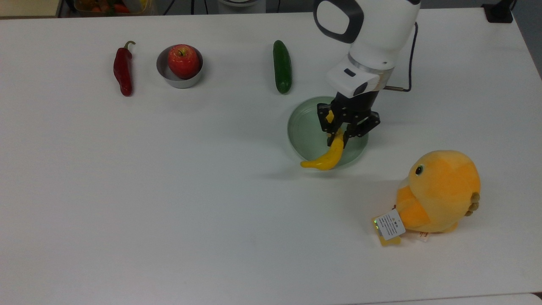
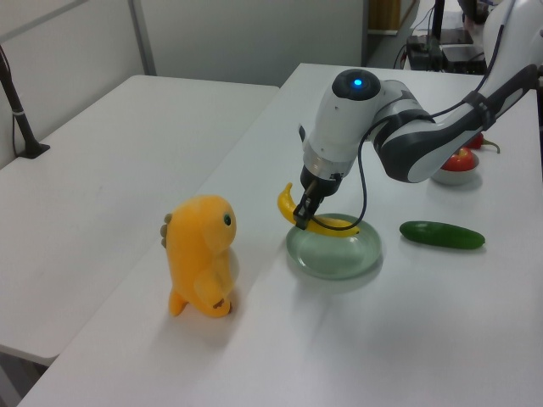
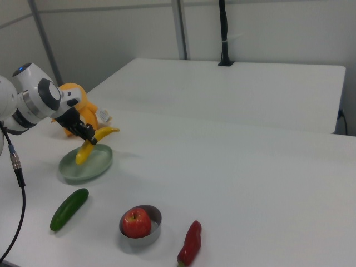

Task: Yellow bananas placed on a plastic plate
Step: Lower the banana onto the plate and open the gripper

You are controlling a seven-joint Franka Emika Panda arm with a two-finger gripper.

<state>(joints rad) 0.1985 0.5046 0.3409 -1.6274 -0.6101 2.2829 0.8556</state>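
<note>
The yellow banana (image 1: 328, 156) (image 2: 316, 223) (image 3: 89, 146) hangs in the air over the pale green plastic plate (image 1: 305, 131) (image 2: 335, 254) (image 3: 89, 166). My gripper (image 1: 342, 134) (image 2: 300, 220) (image 3: 90, 140) is shut on its middle. In the top view one banana tip reaches past the plate's lower rim, and the other end is hidden behind the fingers. The plate has nothing lying in it.
An orange plush chick (image 1: 438, 192) (image 2: 199, 254) (image 3: 83, 111) stands close to the plate. A green cucumber (image 1: 282, 66) (image 2: 441, 235) (image 3: 69, 208) lies beside the plate. A red apple in a grey metal bowl (image 1: 180, 80) and a red chili pepper (image 1: 123, 70) lie further off.
</note>
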